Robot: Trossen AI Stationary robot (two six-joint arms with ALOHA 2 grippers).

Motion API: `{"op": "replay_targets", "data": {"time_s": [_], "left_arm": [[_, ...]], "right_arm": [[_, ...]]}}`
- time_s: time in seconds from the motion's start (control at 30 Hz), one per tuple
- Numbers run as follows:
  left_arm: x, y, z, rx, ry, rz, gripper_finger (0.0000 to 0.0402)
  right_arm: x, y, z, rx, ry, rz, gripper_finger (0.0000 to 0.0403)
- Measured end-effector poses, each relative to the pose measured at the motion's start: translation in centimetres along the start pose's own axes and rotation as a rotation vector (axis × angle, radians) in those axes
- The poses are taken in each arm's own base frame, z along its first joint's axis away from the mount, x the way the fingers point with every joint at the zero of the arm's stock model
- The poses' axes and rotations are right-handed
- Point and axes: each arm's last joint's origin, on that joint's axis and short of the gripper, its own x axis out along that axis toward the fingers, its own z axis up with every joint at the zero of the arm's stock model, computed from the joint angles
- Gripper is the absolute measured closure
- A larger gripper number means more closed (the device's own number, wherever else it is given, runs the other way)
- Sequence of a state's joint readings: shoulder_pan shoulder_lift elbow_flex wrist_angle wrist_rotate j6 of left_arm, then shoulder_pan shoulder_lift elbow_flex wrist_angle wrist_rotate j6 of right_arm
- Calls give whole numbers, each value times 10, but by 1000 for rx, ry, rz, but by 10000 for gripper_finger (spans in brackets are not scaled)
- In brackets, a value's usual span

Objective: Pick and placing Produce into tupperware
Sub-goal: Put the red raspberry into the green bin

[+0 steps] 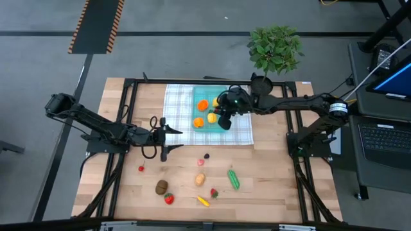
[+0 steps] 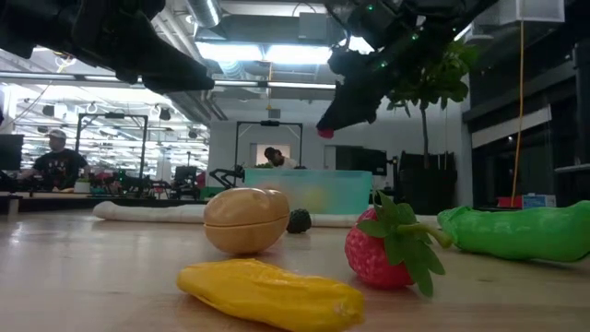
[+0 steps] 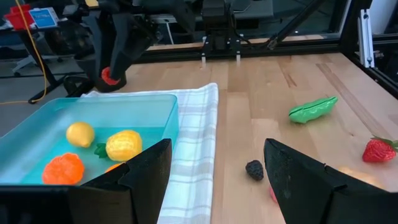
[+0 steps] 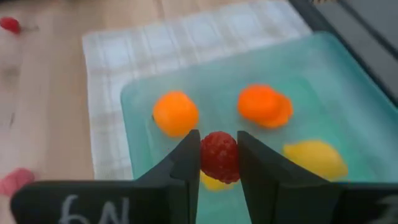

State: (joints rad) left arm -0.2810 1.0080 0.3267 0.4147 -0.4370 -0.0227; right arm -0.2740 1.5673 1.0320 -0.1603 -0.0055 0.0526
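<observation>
A: Right gripper (image 4: 218, 163) hovering over tupperware (image 4: 348, 74), clamping a red raspberry (image 4: 219, 155) betw. both fingers. Left gripper (image 3: 217, 180) waiting near cloth's (image 1: 176, 102) left edge, jaws spread, nothing held.

B: Probably best lowering first, then releasing over bare floor, clear of oranges (image 4: 176, 113) & lemon (image 4: 316, 158); round pieces rolling otherwise.

A: Looking bumpy, firm plastic. Tub translucent teal, smooth, rounded corners. Remaining produce lying nearer on wood: green pea pod (image 1: 234, 179), potato (image 1: 200, 179), strawberry (image 1: 169, 199).
</observation>
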Motion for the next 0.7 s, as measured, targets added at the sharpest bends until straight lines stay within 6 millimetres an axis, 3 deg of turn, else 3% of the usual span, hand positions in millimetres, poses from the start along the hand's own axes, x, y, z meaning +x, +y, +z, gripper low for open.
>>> {"op": "replay_targets", "data": {"time_s": [0.2,0.7], "left_arm": [[0,0,-1,3,7,0,154],[0,0,-1,5,11,0,154]], "right_arm": [[-3,-6,-3,89,90,13,314],[-2,-5,-2,60,73,22,314]]}}
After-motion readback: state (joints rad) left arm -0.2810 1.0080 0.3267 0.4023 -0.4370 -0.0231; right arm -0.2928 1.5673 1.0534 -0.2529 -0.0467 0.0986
